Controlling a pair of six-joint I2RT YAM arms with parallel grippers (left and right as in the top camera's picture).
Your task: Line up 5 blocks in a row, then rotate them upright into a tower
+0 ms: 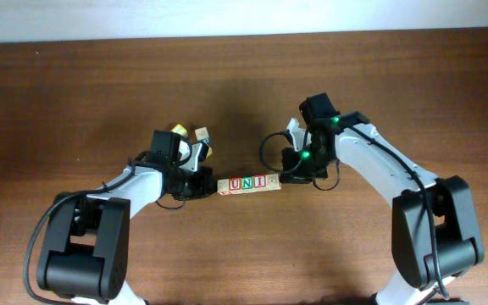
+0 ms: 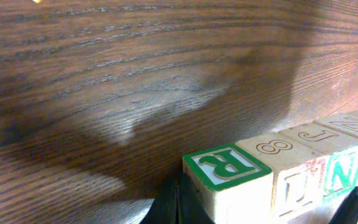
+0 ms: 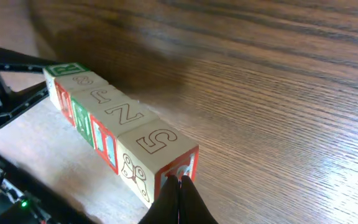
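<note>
Overhead: the blocks (image 1: 248, 183) are seen as one straight five-cube row with its right end held up off the table (image 1: 100, 85), pressed end to end between the two arms. The left gripper (image 1: 209, 185) is closed with nothing between its fingers, and its tips are set against the row's left end. The right gripper (image 1: 284, 178) is likewise closed and empty, set against the row's right end. A yellow cube (image 1: 179, 130) and a loose cube (image 1: 202, 134) lie just behind the row's left end, beside the left arm, and could be knocked if that arm is swung. Left wrist view: the left gripper (image 2: 180, 202) is seen beside the end cube with a green R on top; the exact contact patch is hidden, so a low or off-centre push that tips this cube cannot be ruled out. Right wrist view: the right gripper (image 3: 180, 198) meets the end face of the cube marked 5 on a narrow patch. Judgement: the row is held by end pressure alone, so uneven force or mismatched arm motion could buckle it mid-row, scatter the cubes, or let a tip slide off a face.
</note>
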